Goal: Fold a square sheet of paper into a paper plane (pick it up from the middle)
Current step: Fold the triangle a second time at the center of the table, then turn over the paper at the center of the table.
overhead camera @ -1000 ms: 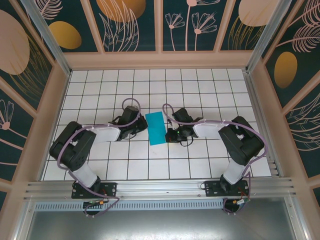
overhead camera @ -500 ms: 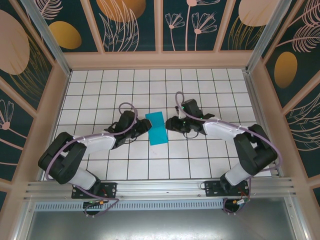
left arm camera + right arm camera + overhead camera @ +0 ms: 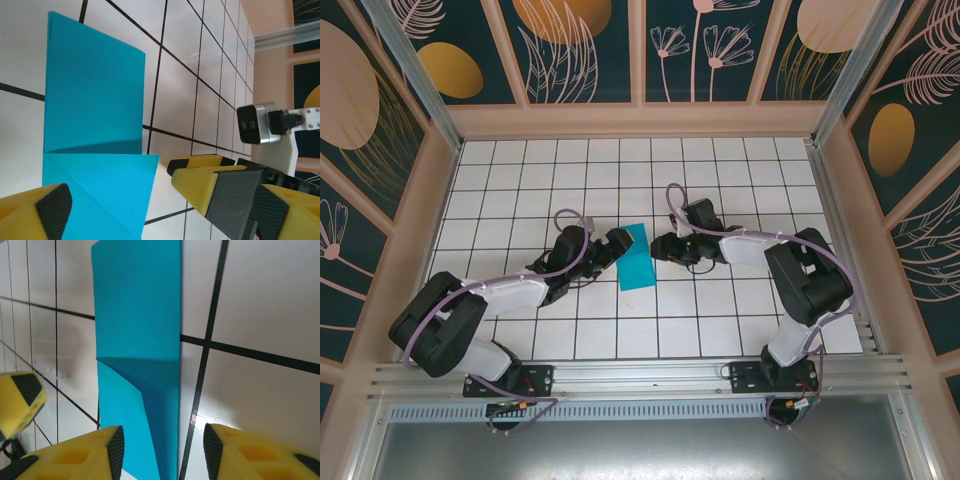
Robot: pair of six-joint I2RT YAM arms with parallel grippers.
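Observation:
The teal paper (image 3: 638, 262) lies on the tiled floor, folded into a narrow upright strip. Its near end carries a diagonal flap, which stands out clearly on the paper (image 3: 95, 100) in the left wrist view. My left gripper (image 3: 617, 242) is at the strip's upper left corner, open. The paper lies between its yellow fingers (image 3: 225, 197) without touching them. My right gripper (image 3: 661, 247) faces it from the paper's right edge, also open. Its jaws (image 3: 162, 455) straddle the long right edge of the paper (image 3: 137, 315), gripping nothing.
White tiled floor (image 3: 720, 190) with black grid lines stretches around the paper. Peach walls (image 3: 640, 120) enclose it on three sides, and the metal rail (image 3: 640, 375) holds the arm bases. The right arm's wrist camera (image 3: 256, 124) sits close beyond the left fingers.
The left gripper has risen at the paper's top left corner. The right gripper went farther back and now holds beside the paper's upper right edge. The paper's lower left looks folded over.

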